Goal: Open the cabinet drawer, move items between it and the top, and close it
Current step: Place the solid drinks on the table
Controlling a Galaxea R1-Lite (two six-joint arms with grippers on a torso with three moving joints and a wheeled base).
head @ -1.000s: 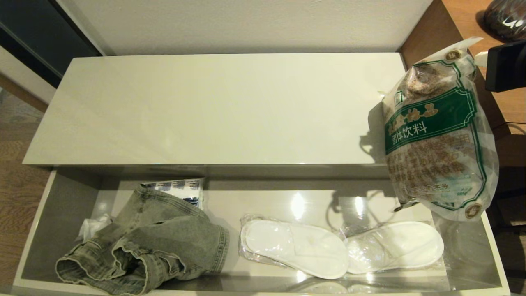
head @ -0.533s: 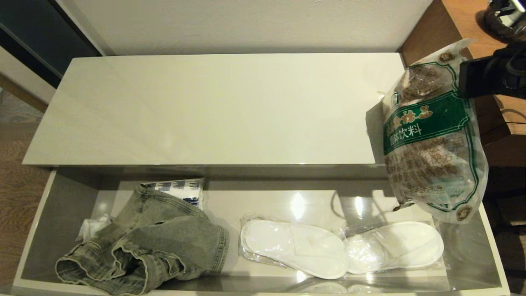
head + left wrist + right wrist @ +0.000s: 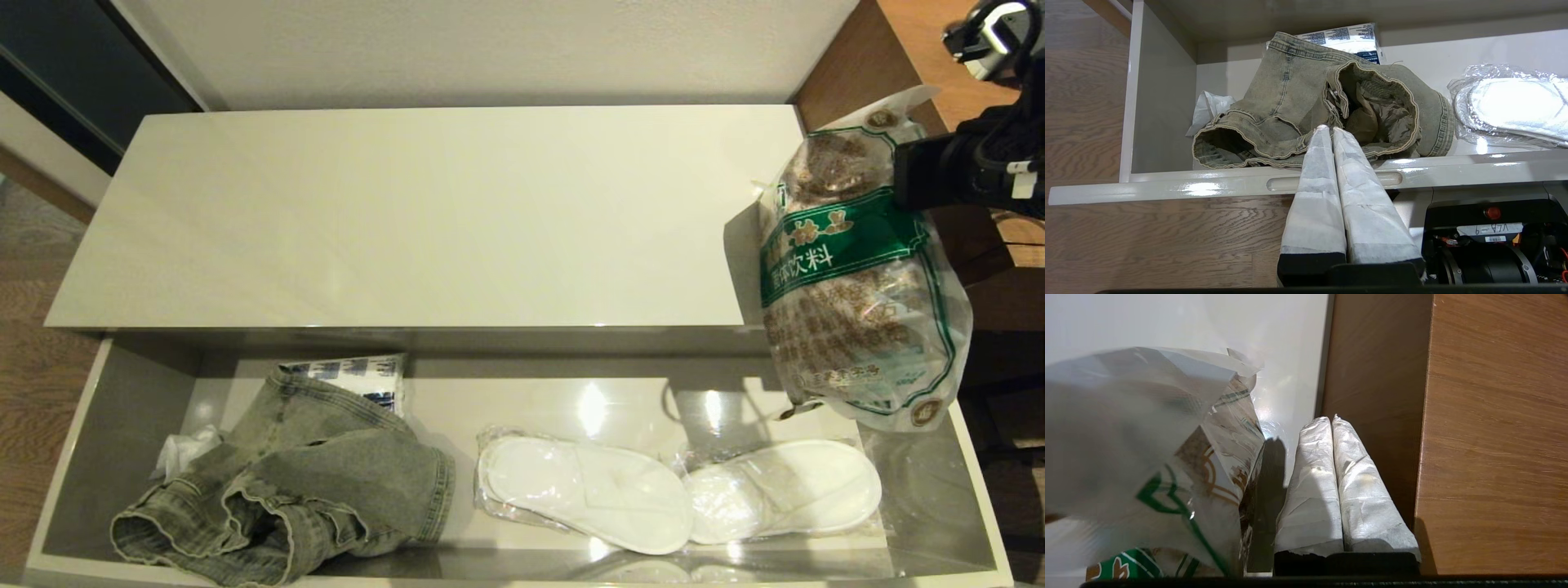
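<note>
Cabinet drawer (image 3: 73,457), long shallow glossy cream tray w/ grey walls, stood pulled out below the top (image 3: 424,220), a smooth reflective cream-beige rect. panel. Clear crinkly plastic bag of brown granules (image 3: 857,278), green band w/ white Chinese chars, hung upright at the far right end. In head view it overlapped the top's right edge and the drawer's back right corner, casting a shadow on the panel. Right gripper (image 3: 1333,418), fingers wrapped in white tape, sat by the bag's upper part, next to brown wood-grain furniture (image 3: 1494,437). Its jaws were pressed together tip to tip and no film showed between them. Bag's wrinkled top (image 3: 1147,457) lay just beside the fingers; couldn't tell what actually gripped it. Faded grey-green denim garment (image 3: 310,482), crumpled, w/ frayed hems and leg openings gaping, lay in the drawer's left part. White crumpled sheet (image 3: 175,453) poked out at its left, and a white packet w/ dark print (image 3: 359,376) was tucked behind it. Two flat white slippers in clear plastic wrap (image 3: 588,490) lay mid-to-right on the drawer floor, touching each other, near the denim but apart. Left gripper (image 3: 1329,128), same taped fingers, hovered in front of the drawer face, over a slim oblong notch (image 3: 1286,183). Its jaws were pressed together on nothing, tips pointing at the denim.
</note>
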